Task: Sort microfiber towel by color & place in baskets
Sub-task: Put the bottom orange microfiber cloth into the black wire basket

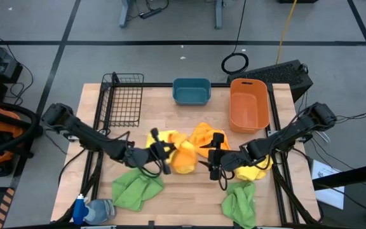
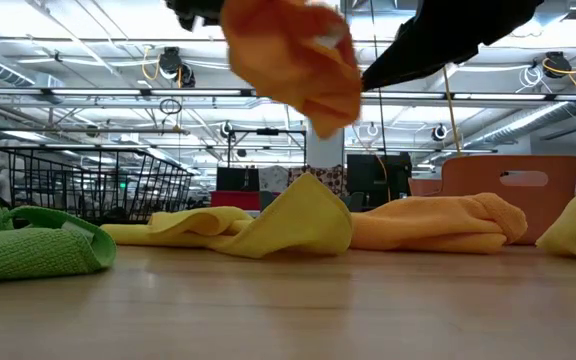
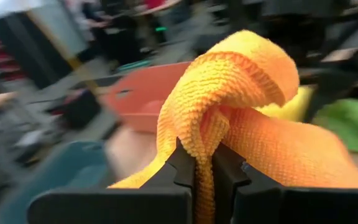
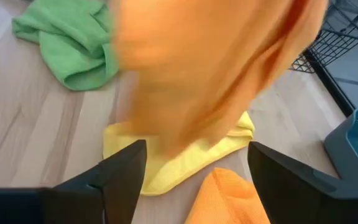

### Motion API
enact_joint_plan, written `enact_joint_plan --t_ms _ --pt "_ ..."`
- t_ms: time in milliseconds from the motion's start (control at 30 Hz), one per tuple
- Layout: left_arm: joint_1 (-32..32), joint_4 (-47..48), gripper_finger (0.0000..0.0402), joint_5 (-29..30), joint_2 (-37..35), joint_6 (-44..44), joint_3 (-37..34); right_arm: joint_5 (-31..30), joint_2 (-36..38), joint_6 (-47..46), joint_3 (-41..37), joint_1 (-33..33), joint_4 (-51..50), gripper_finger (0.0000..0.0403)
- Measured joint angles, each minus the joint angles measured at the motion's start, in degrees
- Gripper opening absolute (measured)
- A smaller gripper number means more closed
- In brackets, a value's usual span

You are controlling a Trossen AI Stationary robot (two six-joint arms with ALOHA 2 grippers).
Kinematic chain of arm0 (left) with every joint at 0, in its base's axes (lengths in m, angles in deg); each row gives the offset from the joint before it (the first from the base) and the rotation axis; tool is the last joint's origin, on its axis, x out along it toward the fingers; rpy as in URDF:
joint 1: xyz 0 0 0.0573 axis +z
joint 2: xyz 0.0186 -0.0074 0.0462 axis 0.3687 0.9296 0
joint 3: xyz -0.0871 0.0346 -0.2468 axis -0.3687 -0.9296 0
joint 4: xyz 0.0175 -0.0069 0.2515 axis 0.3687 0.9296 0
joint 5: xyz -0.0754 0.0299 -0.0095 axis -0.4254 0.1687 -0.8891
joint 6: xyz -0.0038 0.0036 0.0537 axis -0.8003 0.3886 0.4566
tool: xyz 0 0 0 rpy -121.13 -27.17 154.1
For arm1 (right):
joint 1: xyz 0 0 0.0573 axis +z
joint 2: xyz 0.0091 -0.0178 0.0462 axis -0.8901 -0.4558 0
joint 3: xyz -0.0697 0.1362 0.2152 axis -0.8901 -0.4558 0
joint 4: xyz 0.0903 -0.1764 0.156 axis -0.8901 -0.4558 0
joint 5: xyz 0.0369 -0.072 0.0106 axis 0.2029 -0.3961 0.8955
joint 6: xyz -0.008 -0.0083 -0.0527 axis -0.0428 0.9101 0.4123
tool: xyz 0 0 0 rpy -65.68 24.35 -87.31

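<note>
Left gripper clenched on orange towel, lifted above table at mid-table, over yellow towel. Right gripper released, fingers spread, just beside it. Second orange towel flat near orange bin. Green towels along front edge.
</note>
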Motion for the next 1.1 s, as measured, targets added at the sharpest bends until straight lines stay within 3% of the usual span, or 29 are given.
enact_joint_plan --t_ms 300,433,567,800,933,1100 --pt "0.00 22.98 0.0018 32.15 -14.93 -8.26 0.01 0.46 2.12 -0.02 0.00 0.02 -0.49 0.0261" --pt "4.41 33.38 0.0018 39.34 -21.38 -10.63 0.00 0.48 2.12 0.00 0.00 0.02 -0.72 0.0258" --pt "13.49 42.78 0.0018 35.96 -27.18 -14.78 0.02 0.52 2.12 0.01 0.00 0.02 -0.81 0.0258" --pt "34.87 61.91 0.0018 16.07 -30.95 -27.87 0.02 0.59 2.12 0.42 0.00 0.02 -0.85 0.0258" --pt "43.83 65.68 0.0018 6.97 -28.83 -31.49 0.01 0.58 2.12 0.66 0.00 -0.02 -0.82 0.0258" --pt "49.25 66.62 0.0027 5.73 -23.46 -31.56 0.00 0.57 2.10 0.85 0.00 -0.02 -0.81 0.0258"
